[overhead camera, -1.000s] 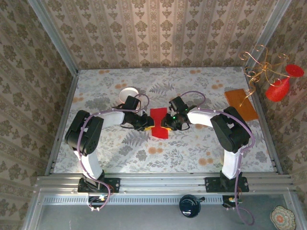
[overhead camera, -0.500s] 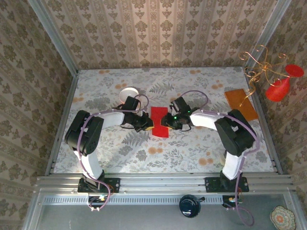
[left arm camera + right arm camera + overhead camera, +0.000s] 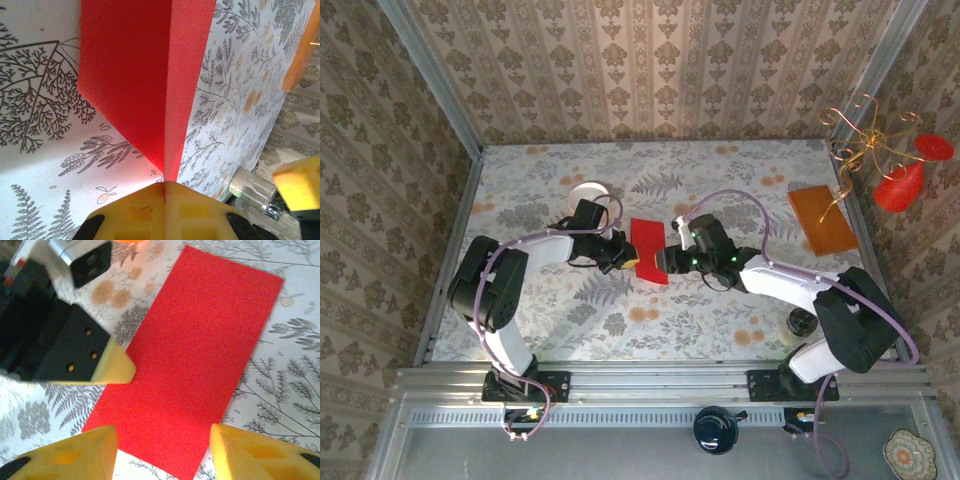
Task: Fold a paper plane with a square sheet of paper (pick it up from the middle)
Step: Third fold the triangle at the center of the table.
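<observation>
The square sheet of paper [image 3: 648, 250] is bright red and lies folded in half as a long rectangle at the table's middle. In the left wrist view the red paper [image 3: 135, 75] rises as a creased ridge that runs into the seam between my yellow pads. My left gripper [image 3: 164, 186] is shut on that near edge, and it reaches in from the left [image 3: 628, 262]. My right gripper [image 3: 162, 440] hovers open over the paper [image 3: 200, 350], its pads spread narrower than the strip. The left gripper's fingertip [image 3: 112, 367] rests at the paper's edge.
A small white bowl [image 3: 588, 192] stands behind the left arm. An orange-brown board [image 3: 823, 220] lies at the right back, beside a gold wire stand with red ornaments [image 3: 898, 185]. A small clear cylinder [image 3: 802, 322] stands near the right arm's base.
My left gripper has closed on the paper's edge. My right gripper has opened and let the paper go, and the right arm's elbow has swung out to the right and nearer.
</observation>
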